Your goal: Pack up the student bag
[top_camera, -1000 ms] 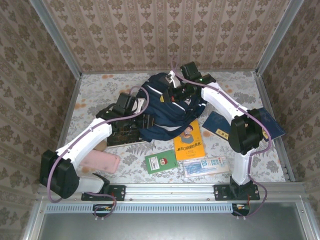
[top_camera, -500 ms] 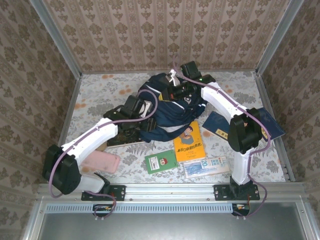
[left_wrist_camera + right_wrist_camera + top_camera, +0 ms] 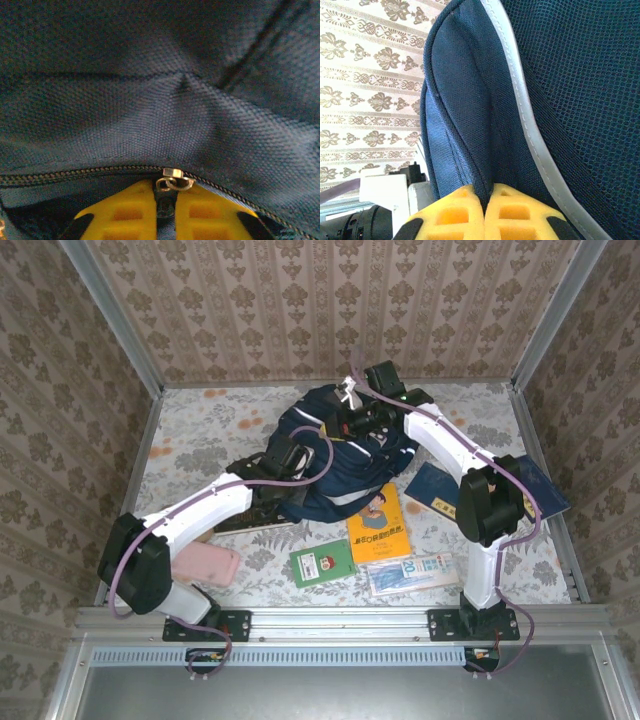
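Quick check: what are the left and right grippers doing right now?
left gripper: closed, pinching the zipper pull of the student bag.
right gripper: closed on a fold of the student bag's fabric.

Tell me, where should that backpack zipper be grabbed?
Probably by its pull tab, coming from the side it hangs toward, as the left gripper pinches it: it alone stands off the flat bag fabric.
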Controlling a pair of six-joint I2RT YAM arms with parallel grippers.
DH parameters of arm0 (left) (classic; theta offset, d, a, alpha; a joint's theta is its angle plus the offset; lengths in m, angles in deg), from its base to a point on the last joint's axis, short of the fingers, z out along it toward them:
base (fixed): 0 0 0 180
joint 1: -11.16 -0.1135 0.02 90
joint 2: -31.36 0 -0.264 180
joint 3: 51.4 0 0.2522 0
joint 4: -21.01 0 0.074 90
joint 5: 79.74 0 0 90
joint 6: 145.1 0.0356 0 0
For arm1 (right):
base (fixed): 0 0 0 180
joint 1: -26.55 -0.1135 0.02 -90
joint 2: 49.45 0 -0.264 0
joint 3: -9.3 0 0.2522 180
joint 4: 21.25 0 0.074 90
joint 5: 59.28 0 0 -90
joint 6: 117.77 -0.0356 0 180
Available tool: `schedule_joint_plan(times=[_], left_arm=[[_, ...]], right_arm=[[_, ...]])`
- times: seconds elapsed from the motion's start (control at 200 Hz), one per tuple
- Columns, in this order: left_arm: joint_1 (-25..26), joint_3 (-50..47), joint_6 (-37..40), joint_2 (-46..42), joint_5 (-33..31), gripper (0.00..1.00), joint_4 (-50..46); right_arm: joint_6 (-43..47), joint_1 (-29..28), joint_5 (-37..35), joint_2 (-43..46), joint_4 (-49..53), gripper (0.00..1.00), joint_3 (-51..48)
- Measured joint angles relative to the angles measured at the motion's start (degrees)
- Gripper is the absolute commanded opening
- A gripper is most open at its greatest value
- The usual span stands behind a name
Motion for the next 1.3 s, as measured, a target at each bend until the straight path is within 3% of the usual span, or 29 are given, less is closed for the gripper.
schedule_joint_plan(times=[0.21,0.4,0.485,0.62,0.835,1.03,1.195,1.24,1.3], left_arm=[[0.0,1.1,0.4,-0.6,0.5,0.00,-0.9],[-1.3,2.1,0.9,-2.0,4.9,0.00,-2.8],[-2.3,2.3,1.1,-2.5,7.6,0.00,-3.3],[-2.8,2.4,1.0,-2.9,12.0,0.00,-5.4],[-2.8,2.4,0.8,-2.9,18.4,0.00,-6.4],[-2.8,2.5,-0.4,-2.6,22.8,0.00,-5.9],[-2.6,3.5,-1.6,-0.4,25.9,0.00,-5.0],[-2.5,4.1,-1.9,0.5,26.6,0.00,-4.9],[-2.2,4.9,-2.2,1.4,27.3,0.00,-4.7]], right_arm=[[2.0,0.3,-0.4,0.0,0.6,0.00,0.3],[6.6,0.3,-4.6,0.0,5.2,0.00,3.1],[8.9,-0.1,-7.8,0.0,7.1,0.26,3.8],[10.3,-0.8,-15.9,1.0,7.5,0.44,3.1],[6.2,-0.7,-25.5,17.0,2.4,0.51,-14.1],[-3.7,-0.7,-25.6,33.6,-5.7,0.53,-31.0],[-16.0,-0.9,-20.9,35.8,-12.8,0.55,-41.0],[-19.4,-1.2,-19.9,35.6,-14.7,0.61,-43.2],[-23.9,-2.1,-19.0,35.2,-17.4,0.63,-45.7]])
